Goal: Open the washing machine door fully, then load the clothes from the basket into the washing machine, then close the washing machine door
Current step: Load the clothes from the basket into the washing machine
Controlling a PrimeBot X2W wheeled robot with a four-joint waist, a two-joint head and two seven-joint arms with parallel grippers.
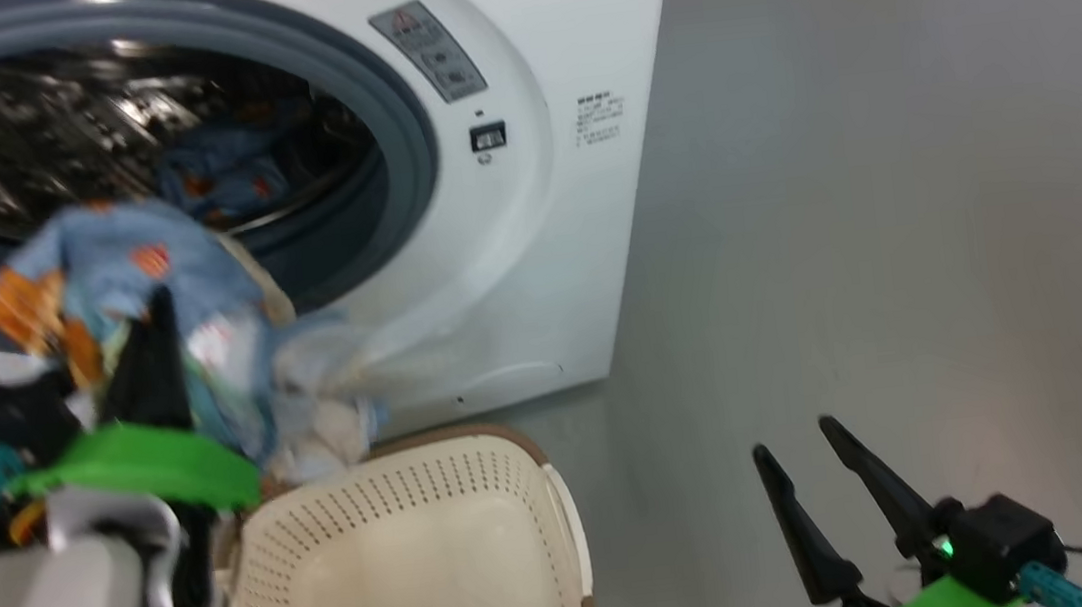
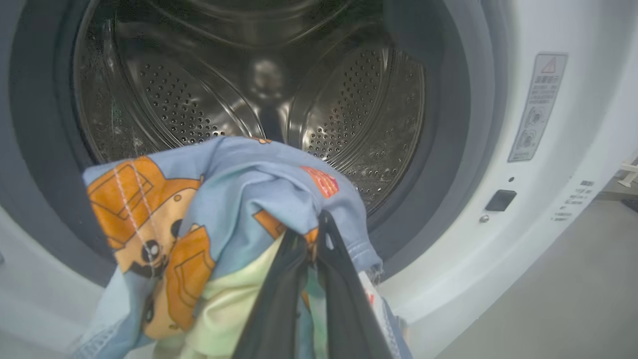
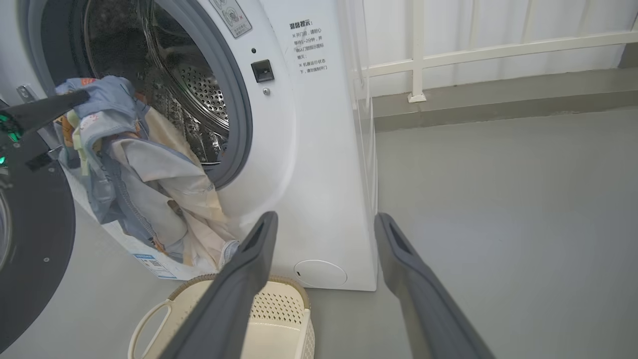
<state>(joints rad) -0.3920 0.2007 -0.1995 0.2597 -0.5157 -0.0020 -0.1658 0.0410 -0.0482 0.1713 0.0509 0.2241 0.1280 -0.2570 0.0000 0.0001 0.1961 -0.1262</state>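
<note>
Pinching the clothes (image 2: pixel 224 189) between its closed dark fingers, the left gripper (image 2: pixel 313 232) holds the light blue bundle with orange prints up at the near lip of the washing machine (image 1: pixel 535 244). The bundle sits just in front of the grey seal and the perforated steel drum (image 2: pixel 199 99). Cream and white pieces trail down from it over the machine's white front, their lower ends hanging just above the far rim of the basket (image 1: pixel 475 443). The basket stands on the grey floor (image 1: pixel 893 206), close before the machine. The washing machine door (image 3: pixel 30 234) is swung open at the left. Low at the right, the right gripper (image 1: pixel 794 438) hovers over the floor, jaws spread wide, holding nothing.
</note>
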